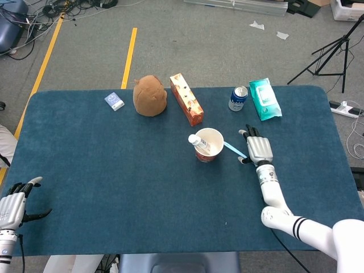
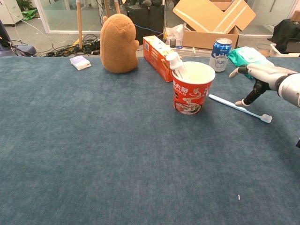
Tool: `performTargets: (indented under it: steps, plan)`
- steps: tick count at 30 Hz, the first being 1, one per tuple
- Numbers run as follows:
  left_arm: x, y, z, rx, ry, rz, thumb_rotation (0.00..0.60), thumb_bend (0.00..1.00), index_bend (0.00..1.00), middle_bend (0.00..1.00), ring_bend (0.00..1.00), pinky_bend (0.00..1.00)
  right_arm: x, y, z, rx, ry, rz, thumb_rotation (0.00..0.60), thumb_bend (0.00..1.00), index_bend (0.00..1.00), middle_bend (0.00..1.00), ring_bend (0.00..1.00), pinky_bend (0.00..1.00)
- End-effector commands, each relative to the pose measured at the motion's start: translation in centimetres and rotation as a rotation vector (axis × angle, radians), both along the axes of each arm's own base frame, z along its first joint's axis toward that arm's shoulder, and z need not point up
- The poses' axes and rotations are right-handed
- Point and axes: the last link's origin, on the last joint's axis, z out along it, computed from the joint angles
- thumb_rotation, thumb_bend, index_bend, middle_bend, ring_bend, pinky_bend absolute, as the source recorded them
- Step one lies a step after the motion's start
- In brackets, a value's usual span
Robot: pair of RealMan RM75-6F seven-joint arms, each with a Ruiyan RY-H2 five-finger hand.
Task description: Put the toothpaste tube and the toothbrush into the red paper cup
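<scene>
- The left hand [image 1: 12, 206] is seen idle at the near left corner of the blue-carpeted table [image 1: 114, 170], its fingers apart and nothing held.
- A small pale packet [image 1: 114, 101], a rounded brown plush toy [image 1: 150, 95] and an orange carton [image 1: 186, 99] are lined along the far edge.
- The toothpaste tube [image 1: 199, 143] is already stood in the red paper cup [image 1: 209, 145] near the table's middle, its white cap leaning over the rim on the left side.
- The toothbrush [image 2: 239, 108], a slim pale blue stick of hard plastic, is left lying flat on the cloth just right of the cup, its near end close to the cup's base.
- The right hand [image 2: 260, 77] is poised over the brush's far end, fingers spread and nothing grasped; one pale fingertip appears to reach the cloth beside the handle.
- A low, firm pinch is judged necessary, since a thin handle on soft pile is easily rolled away; the light paper cup could be tipped if nudged.
- A blue drink can [image 1: 238, 98] and a teal wipes pack [image 1: 265, 98] are set behind.
</scene>
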Motion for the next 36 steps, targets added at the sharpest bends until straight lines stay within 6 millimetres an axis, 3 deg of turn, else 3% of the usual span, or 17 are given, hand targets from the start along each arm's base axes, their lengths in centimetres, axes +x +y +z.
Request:
performTargets:
  steps: [1, 36]
  plan:
    - [0.0, 0.0, 0.0, 0.001, -0.001, 0.001, 0.600, 0.03, 0.17, 0.29, 0.22, 0.13, -0.2, -0.1, -0.3, 0.007, 0.013, -0.008, 0.600, 0.11, 0.20, 0.00, 0.00, 0.31]
    - [-0.1, 0.0, 0.0, 0.000, -0.001, 0.004, 0.600, 0.03, 0.17, 0.29, 0.22, 0.13, -1.7, -0.8, -1.2, 0.019, 0.059, -0.042, 0.600, 0.11, 0.19, 0.00, 0.00, 0.31]
